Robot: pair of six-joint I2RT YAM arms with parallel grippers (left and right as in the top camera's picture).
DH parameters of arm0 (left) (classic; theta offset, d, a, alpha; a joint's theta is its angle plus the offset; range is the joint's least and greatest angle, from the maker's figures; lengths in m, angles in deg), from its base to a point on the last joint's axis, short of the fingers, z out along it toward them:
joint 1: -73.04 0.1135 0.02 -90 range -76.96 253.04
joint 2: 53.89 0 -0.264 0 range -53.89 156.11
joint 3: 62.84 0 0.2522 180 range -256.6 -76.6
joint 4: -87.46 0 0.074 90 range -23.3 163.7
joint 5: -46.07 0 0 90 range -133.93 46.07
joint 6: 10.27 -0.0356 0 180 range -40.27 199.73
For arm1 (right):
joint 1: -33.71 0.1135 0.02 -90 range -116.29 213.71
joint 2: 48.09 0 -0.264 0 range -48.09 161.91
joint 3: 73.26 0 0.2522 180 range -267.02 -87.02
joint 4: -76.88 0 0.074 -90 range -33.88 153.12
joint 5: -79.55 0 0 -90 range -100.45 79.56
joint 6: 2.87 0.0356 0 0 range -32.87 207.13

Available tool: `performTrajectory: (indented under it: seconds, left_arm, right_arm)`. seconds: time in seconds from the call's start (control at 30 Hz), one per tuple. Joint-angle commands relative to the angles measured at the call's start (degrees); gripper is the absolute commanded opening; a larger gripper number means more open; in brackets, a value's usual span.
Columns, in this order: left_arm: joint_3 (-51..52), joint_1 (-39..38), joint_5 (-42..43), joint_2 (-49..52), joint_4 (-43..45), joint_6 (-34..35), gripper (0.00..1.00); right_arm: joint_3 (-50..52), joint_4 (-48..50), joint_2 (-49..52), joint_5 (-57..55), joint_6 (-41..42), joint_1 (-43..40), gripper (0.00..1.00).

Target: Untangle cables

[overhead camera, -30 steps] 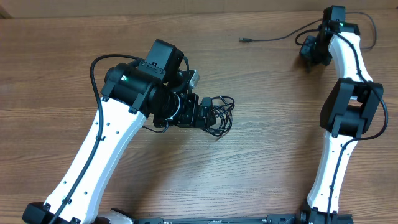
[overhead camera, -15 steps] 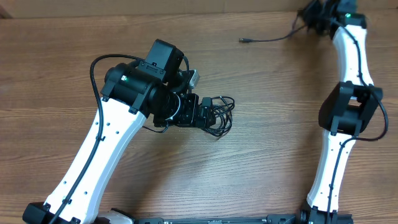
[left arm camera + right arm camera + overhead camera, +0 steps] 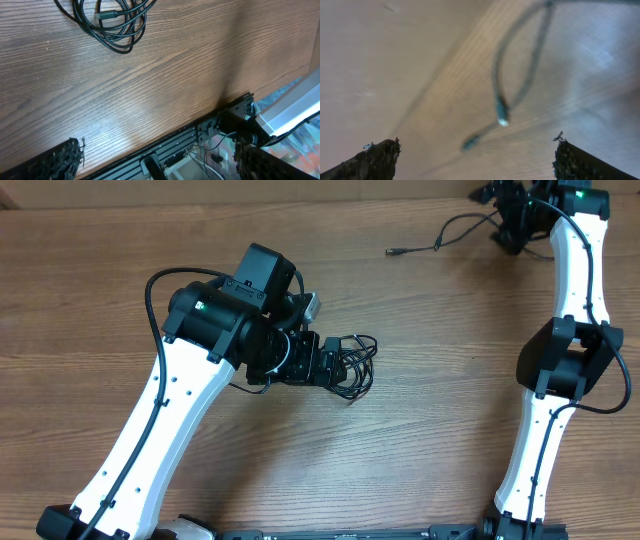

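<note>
A thin black cord bunched into a loose tangle of loops (image 3: 352,366) lies flat on the brown wood-grain table (image 3: 430,420), close to its middle. A second thin black cord (image 3: 420,249) lies out at about 1 o'clock on the table. Its small plug end (image 3: 392,251) rests on the wood, and the rest curves up and over to the right arm's tip.

From above, the left arm's black head sits just at the tangle's 9 o'clock side, but the fingers are hidden. The left wrist camera shows them. The left gripper (image 3: 157,149) is spread wide with nothing between the fingers, and the loops lie beyond it towards 11 o'clock. That view also shows a short straight plug (image 3: 109,15) lying across the loops, which the overhead view does not resolve.

The right wrist picture is blurred. The right gripper (image 3: 477,141) also stands spread apart with nothing between its fingers, and a pale-tipped cord end lies ahead of it. How the cord meets this arm, I cannot tell.
</note>
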Motion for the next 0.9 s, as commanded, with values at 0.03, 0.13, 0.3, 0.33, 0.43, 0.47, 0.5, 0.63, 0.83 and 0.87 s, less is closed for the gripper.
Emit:
performTrajectory:
  seconds: [0.03,0.13,0.3,0.33,0.43,0.47,0.5,0.63,0.83,0.87]
  left_arm:
    - [-1.11,-0.33,-0.46,-0.15,-0.02,-0.24,1.00]
    - [-1.11,0.50,-2.51,-0.15,0.98,1.95,1.00]
    - [-1.11,5.57,-3.63,-0.15,0.59,5.20,1.00]
    - [-1.11,6.75,-3.32,-0.15,0.20,5.20,1.00]
    - [-1.11,10.71,-3.15,-0.15,-1.05,5.66,1.00]
    - [-1.11,11.82,-3.15,-0.15,-1.25,5.64,1.00]
    - [-1.11,12.98,-3.13,-0.15,-1.46,5.66,1.00]
    - [-1.09,16.00,-2.75,-0.15,-2.51,5.40,1.00]
    - [-1.09,16.48,-2.73,-0.15,-3.23,2.16,1.00]
    - [-1.07,16.44,-2.73,-0.15,-3.26,2.01,1.00]
  right_arm:
    - [-0.59,-6.38,-3.80,-1.73,-6.54,-1.49,1.00]
    - [-0.59,-10.10,-7.74,-1.70,-8.68,-1.49,1.00]
    - [-0.59,-19.39,-17.03,-1.95,-12.44,-1.44,1.00]
    - [-0.59,-21.66,-18.97,-1.95,-12.70,-1.44,1.00]
    - [-0.59,-28.96,-24.52,-1.95,-13.22,-1.42,1.00]
    - [-0.59,-31.01,-26.14,-1.95,-13.31,-1.42,1.00]
    - [-0.59,-33.00,-27.85,-1.95,-13.33,-1.38,1.00]
    - [-0.55,-34.95,-34.60,-1.92,-13.88,-1.38,1.00]
    - [-0.15,-34.95,-46.97,-1.77,-14.14,-0.22,1.00]
    - [0.61,-34.95,-49.13,-1.79,-14.40,0.76,1.00]
